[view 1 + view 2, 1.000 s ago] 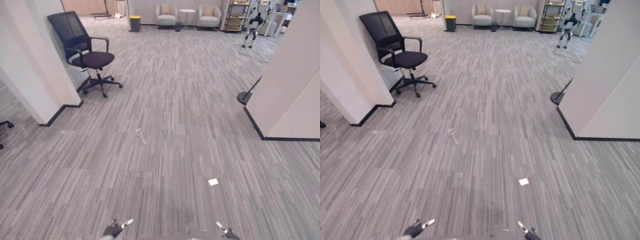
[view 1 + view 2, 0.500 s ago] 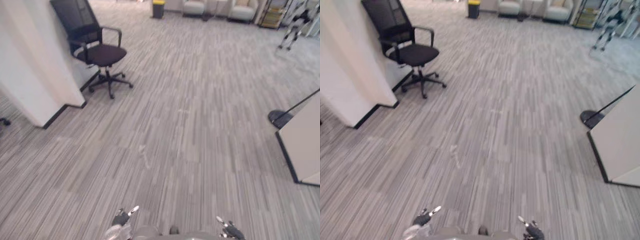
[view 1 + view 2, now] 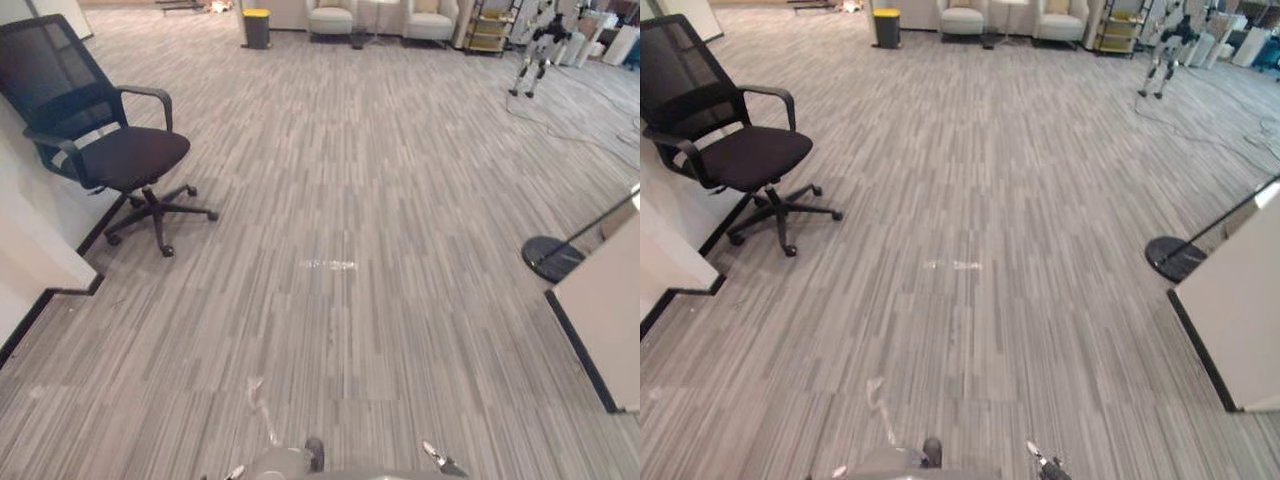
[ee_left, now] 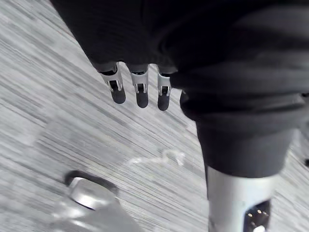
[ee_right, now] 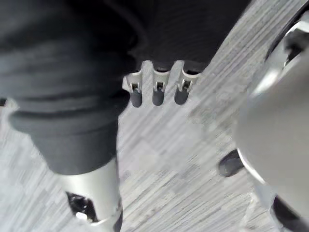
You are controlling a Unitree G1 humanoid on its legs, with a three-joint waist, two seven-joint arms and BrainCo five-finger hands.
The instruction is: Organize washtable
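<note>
Wrist views: left robot hand (image 4: pixel 141 94), right robot hand (image 5: pixel 158 92) uncurled.

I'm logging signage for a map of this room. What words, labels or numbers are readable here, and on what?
No text can be read in any view.
yellow bin: any label is too small to read.
shelf: what stands on it is too small to read.
white floor mark: a scuff, not writing.

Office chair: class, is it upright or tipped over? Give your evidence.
Upright: the office chair rests on its wheeled base, seat level and backrest rising, beside the white wall.
</note>
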